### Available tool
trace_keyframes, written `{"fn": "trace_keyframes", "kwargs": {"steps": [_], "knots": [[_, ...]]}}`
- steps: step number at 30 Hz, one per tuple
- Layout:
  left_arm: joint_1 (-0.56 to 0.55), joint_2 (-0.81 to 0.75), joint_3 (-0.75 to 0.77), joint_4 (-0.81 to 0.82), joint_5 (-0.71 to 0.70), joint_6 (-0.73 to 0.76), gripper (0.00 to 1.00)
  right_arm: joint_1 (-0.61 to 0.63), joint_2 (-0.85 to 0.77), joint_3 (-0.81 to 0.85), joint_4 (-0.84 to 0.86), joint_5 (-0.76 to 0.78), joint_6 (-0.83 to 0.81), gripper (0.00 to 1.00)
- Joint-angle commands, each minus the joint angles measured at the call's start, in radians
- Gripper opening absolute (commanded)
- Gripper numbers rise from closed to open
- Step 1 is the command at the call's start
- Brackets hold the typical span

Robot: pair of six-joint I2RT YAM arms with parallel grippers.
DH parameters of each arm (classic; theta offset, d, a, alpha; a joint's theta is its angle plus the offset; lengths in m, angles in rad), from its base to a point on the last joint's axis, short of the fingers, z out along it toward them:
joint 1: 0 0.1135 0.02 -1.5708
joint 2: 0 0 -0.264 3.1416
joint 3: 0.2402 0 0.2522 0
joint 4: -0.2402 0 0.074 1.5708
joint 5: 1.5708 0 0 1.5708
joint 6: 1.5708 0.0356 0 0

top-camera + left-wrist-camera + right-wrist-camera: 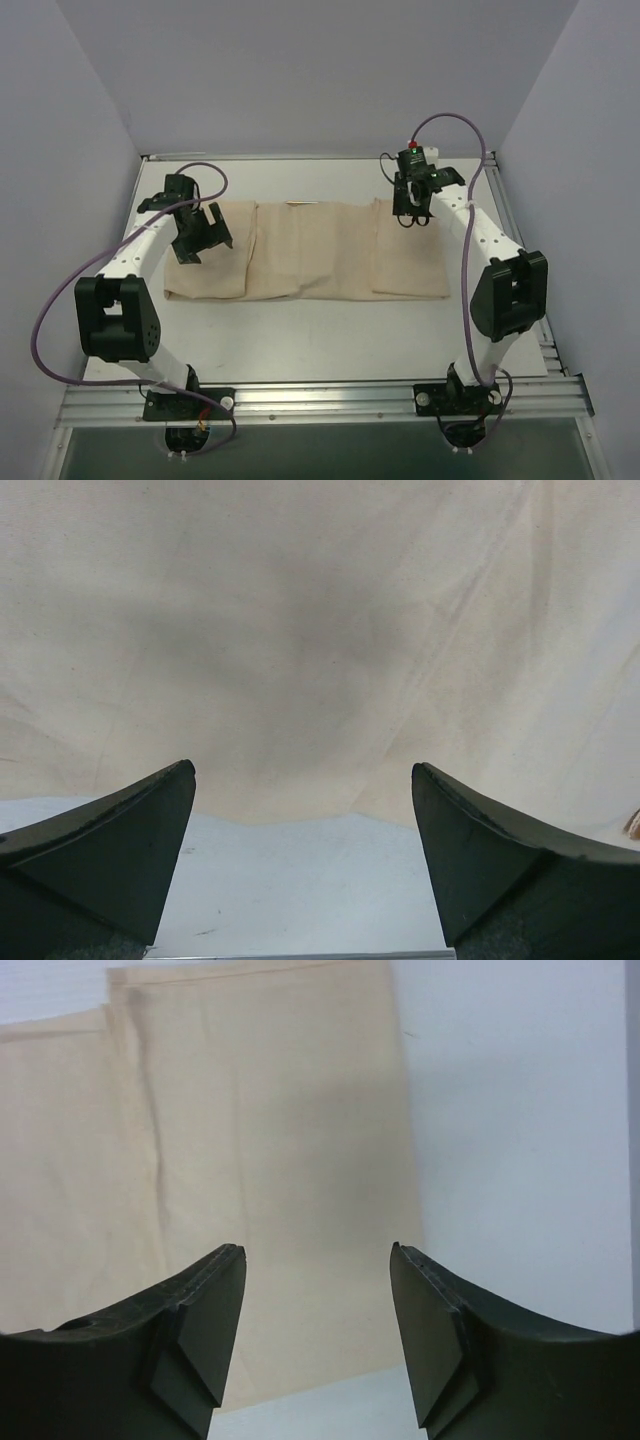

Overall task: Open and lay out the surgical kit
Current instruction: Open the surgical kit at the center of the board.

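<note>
Left hand (303, 770): wide open and holding nothing. It hangs low over the left end of the cloth wrap (320, 250), with the cloth's near edge just ahead of the fingertips in the wrist view.

Right hand (317, 1250): also open and empty. It is above the far part of the right-hand panel, close to that panel's outer edge.

Wrap: lies flat across the middle of the tabletop (330, 340), long side running left to right. Creases divide it into three panels, and the right one looks like a flap folded inward over the rest. No tray is in view, but a thin metal instrument, likely the forceps, pokes out at the middle of the cloth's far edge. I take the tray to be under the cloth, but I cannot tell where, since the surface shows no clear bulge.

Step in hand (my reading): the unwrapping, and early in it. The wrap is closed and nothing is laid out yet.

Next move calls for:
- picking a free edge, and the outer right border looks the most reachable;
- lowering until one finger slides under that edge;
- closing on the top layer only;
- drawing the flap outward and setting it flat.

Risk: if I pinch several layers at once, the whole bundle drags along with its contents.
</note>
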Motion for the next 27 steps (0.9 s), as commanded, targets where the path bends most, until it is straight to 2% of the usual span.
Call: {"fn": "trace_keyframes", "kwargs": {"steps": [1,4,8,13,20,27], "knots": [[-0.016,0.02,0.084,-0.015,0.006,0.026,0.98,0.096,0.009,0.046,0.004,-0.029,-0.009,0.61],[-0.026,0.034,0.107,-0.023,0.004,0.026,0.98,0.148,0.079,0.03,0.079,-0.164,0.0,0.63],[-0.048,0.039,0.131,-0.036,-0.005,0.026,0.98,0.182,0.153,0.006,0.109,-0.138,0.011,0.63],[-0.088,0.077,0.145,-0.039,-0.042,0.018,0.98,0.182,0.243,0.023,0.11,-0.136,0.027,0.56],[-0.137,0.112,0.162,-0.039,-0.056,-0.003,0.98,0.185,0.291,-0.014,0.109,-0.112,0.051,0.5],[-0.14,0.123,0.17,-0.041,-0.056,-0.009,0.98,0.184,0.331,-0.034,0.13,-0.115,0.043,0.46]]}}
